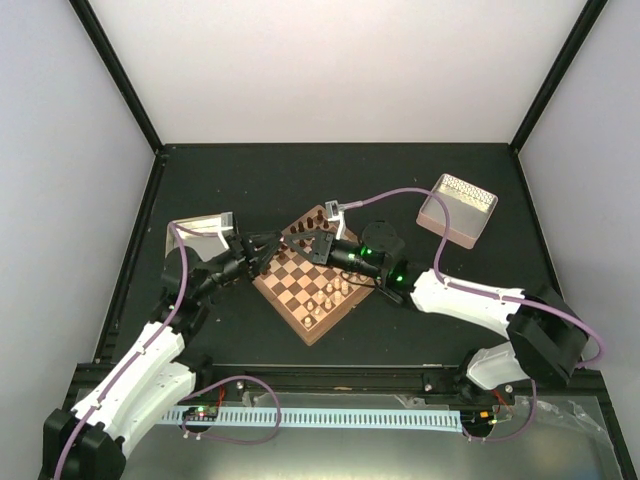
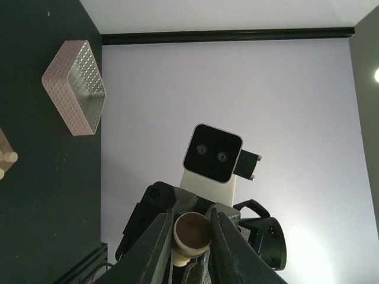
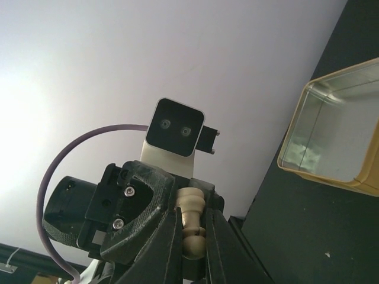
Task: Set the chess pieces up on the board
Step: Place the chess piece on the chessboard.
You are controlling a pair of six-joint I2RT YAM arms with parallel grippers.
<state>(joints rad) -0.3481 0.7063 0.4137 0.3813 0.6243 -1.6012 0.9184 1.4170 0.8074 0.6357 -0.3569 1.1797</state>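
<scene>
"Cream wood, is that what you've got?"

"Yes, one pale piece (image 2: 190,232). Both pincers look clamped on it: my left pincer (image 2: 192,220) pinches its felt-bottomed base, my right pincer (image 3: 193,210) its stem. Its long axis runs straight from one pincer to the other, base toward the left."

"Where over the counter?"

"Mid-counter, above the board (image 1: 285,315), at the middle of the board's edge that faces the counter's far-left corner."

"Which arm sets it down?"

"I'd judge the right, since it reaches across the board. I can't tell which pinch carries the weight. The piece's round head shows between my right pincer's fingers, and my wrists cover the squares beneath."
</scene>
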